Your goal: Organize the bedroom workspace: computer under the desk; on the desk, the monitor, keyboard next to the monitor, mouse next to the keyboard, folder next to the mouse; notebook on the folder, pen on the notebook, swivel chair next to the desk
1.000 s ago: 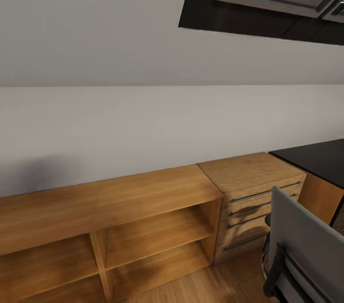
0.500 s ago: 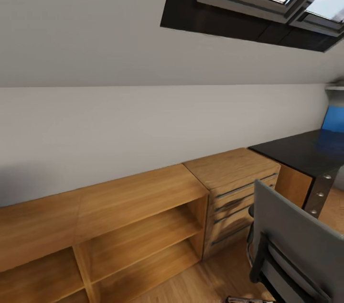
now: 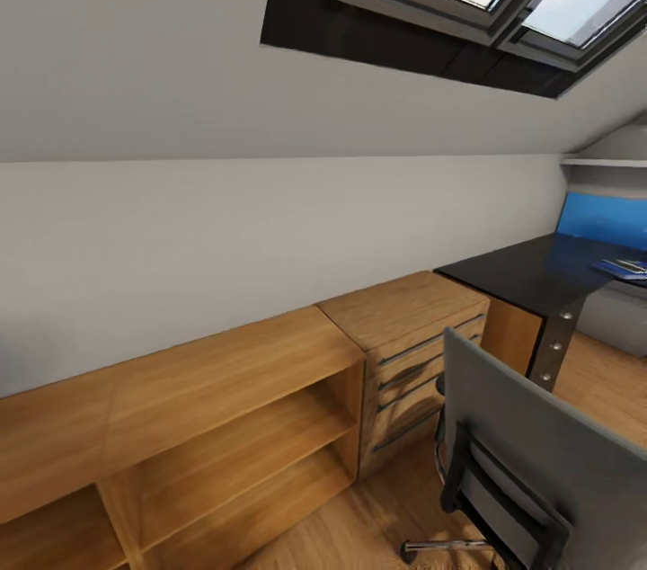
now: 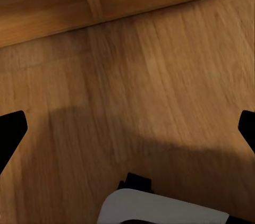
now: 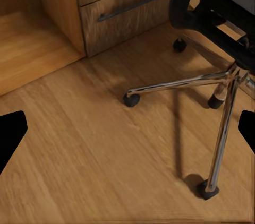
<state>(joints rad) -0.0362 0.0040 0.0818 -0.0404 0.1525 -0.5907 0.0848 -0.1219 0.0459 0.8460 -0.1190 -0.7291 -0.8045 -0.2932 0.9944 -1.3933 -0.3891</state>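
The grey swivel chair (image 3: 530, 453) stands near the black bench (image 3: 530, 275), its back to us. Something blue lies at the bench's far end. Both pincers hang wide open over the wood floor (image 5: 106, 149).

No text, label, brand, number or sign can be read on any surface in the head or wrist views.

Blue folder (image 3: 620, 268) on black desk (image 3: 530, 275)
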